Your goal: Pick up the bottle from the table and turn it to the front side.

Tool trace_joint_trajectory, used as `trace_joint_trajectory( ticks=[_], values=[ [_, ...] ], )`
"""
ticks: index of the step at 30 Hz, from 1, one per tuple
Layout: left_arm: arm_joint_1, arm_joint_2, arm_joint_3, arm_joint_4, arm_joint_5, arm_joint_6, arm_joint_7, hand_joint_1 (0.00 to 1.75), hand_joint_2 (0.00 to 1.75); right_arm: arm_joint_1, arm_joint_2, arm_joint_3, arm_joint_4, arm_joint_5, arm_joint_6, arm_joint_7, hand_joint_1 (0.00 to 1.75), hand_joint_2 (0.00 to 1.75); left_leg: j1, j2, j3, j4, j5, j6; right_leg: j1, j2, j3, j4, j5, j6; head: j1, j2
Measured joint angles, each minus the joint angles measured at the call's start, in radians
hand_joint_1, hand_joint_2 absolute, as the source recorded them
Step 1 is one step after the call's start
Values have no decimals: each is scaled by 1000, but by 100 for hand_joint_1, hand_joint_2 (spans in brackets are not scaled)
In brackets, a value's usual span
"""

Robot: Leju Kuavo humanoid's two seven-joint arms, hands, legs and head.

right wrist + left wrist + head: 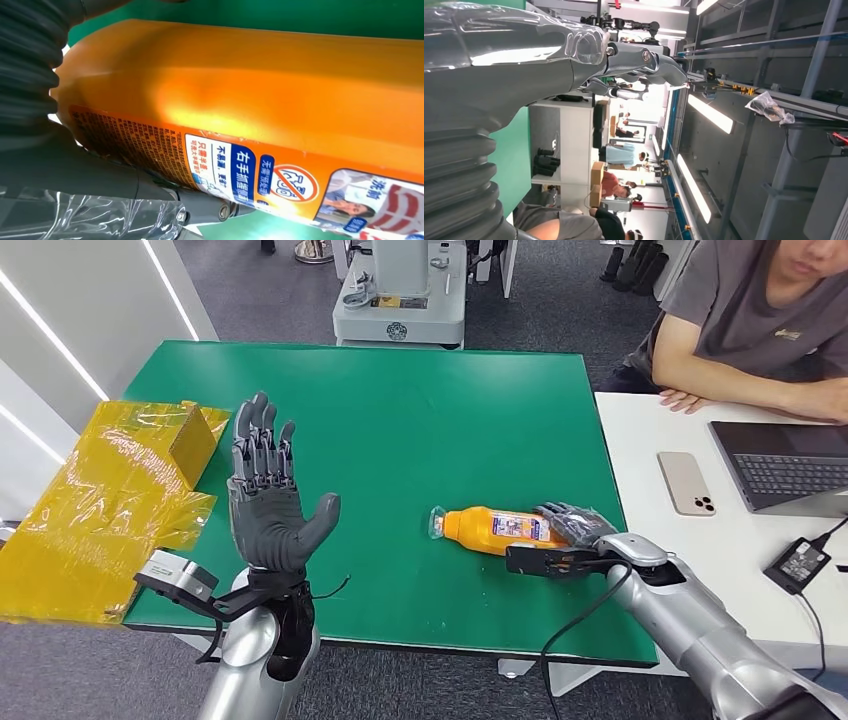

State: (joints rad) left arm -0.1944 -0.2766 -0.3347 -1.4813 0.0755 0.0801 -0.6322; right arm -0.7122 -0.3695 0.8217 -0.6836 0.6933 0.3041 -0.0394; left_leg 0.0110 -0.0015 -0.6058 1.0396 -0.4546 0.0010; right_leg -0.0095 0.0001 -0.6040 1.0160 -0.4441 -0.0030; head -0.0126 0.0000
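From the head view, the bottle (490, 529) lies on its side on the green table (400, 410), toward my right, cap end pointing left. My right hand (570, 540) sits at its base end, fingers (565, 518) draped over the top of the body and the thumb side low against the near flank. It looks like a wrap around the bottle, though I cannot tell how firmly it is closed; the bottle is still on the table. My left hand (268, 495) is raised well apart from it, fingers pointing up and thumb out to the side, holding nothing.

From the left wrist view, that hand (624, 55) is extended against the room behind it, nothing in it.

From the right wrist view, the bottle (260, 100) is right up against my palm, printed label (240, 170) facing the camera, my fingers (150, 195) lying along the label's edge.

I judge it a rigid plastic bottle, glossy and likely slippery, and probably fairly light. The wide body near the base is the best hold; the label film could slide under the fingers as I turn it.
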Motion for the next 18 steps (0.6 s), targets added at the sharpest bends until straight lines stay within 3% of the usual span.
trace_joint_trajectory(
  ticks=[2,6,14,18],
  values=[
    [0,0,0,0,0,1,0,0,175,-2,-1,0,0,6,3,3,0,175,0,0,0,0,0,0,0,0,0,0,0,0,0,0],
    [1,1,0,0,1,4,0,0,175,-3,-2,2,0,10,-10,-5,170,175,0,0,0,0,0,0,0,0,0,0,0,0,0,0],
    [6,2,0,0,2,10,-1,0,175,31,16,6,1,44,-188,-44,175,175,0,0,-1,0,0,0,0,0,0,0,0,0,0,0],
    [8,5,0,0,1,9,-2,0,175,50,26,-2,-3,58,-219,-45,175,175,0,0,-1,0,0,0,0,0,0,0,0,0,0,0]
  ],
)
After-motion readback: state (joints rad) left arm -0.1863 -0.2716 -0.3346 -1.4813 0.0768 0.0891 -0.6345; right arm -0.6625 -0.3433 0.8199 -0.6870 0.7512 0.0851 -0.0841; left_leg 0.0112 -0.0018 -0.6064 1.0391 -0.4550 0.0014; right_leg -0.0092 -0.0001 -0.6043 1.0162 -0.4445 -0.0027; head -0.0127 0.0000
